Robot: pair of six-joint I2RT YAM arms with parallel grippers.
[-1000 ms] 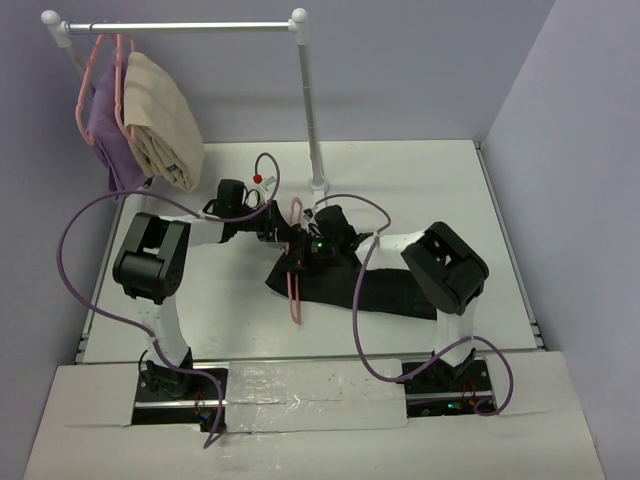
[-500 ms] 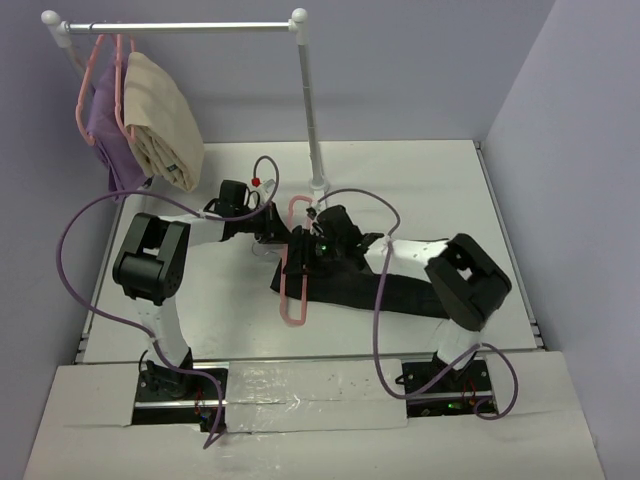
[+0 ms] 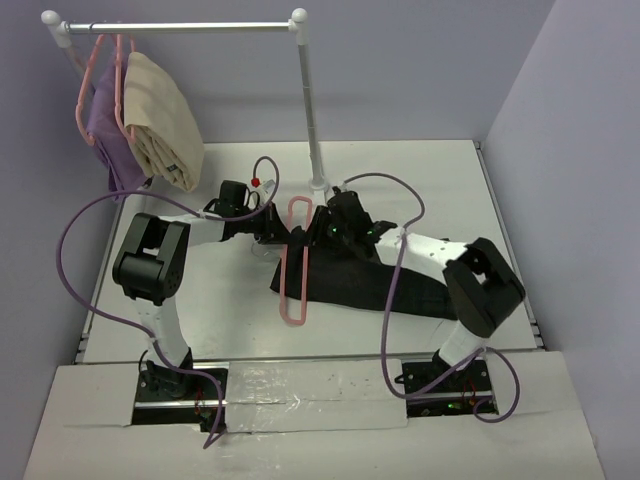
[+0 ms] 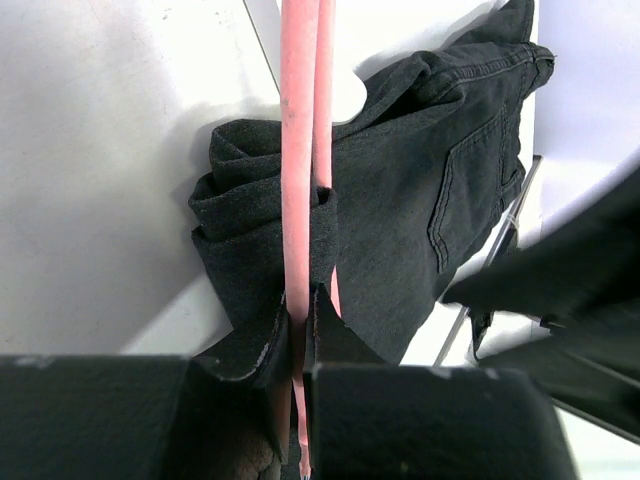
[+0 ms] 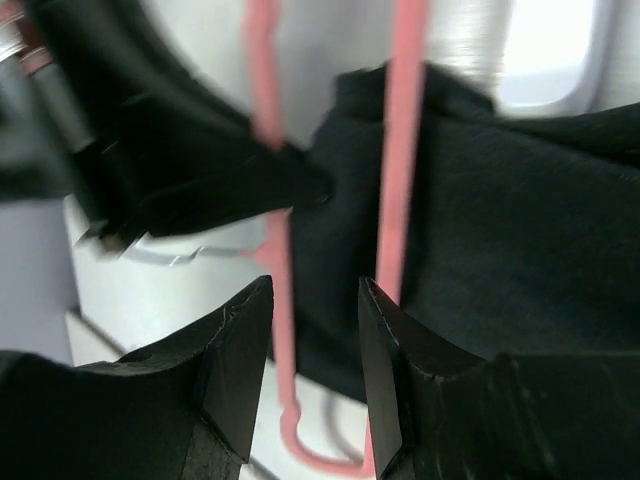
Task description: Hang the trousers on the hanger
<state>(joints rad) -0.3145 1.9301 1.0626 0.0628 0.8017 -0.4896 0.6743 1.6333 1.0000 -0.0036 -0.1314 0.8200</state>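
Top external view: both arms are reaching to the middle of the bench [image 3: 200,310] and meeting over the hanger [image 3: 288,290] and the trousers [image 3: 350,285].
Where the trousers are: they are lying on the bench, stretching from the hanger toward the right arm's base. One bunched end is lying across the hanger's pink bars and seems to be passing between them.
Left side: the left gripper [image 4: 300,340] is clamping tight on the hanger, and the pink bar is running straight into the pinch of its fingers.
Right side: the right gripper [image 5: 312,300] is hovering just over the cloth and the hanger. Its jaws are standing apart and gripping nothing.
How the cloth will handle: it is looking like thick, soft denim with a stitched pocket. I am expecting it to be limp and fairly heavy, sagging from any single hold and sliding off a thin smooth bar if hung unevenly.
Where to take hold: I am judging the bunched fold beside the bar to be the best spot. Pinching through all the layers should beat nipping one loose layer.
How the hanger will handle: it is looking thin and light, so it is probably needing steadying while the cloth is being pulled across.
Far left: a beige garment [image 3: 160,120] and a purple garment [image 3: 105,135] are hanging from the rail [image 3: 180,27], well apart from the work.
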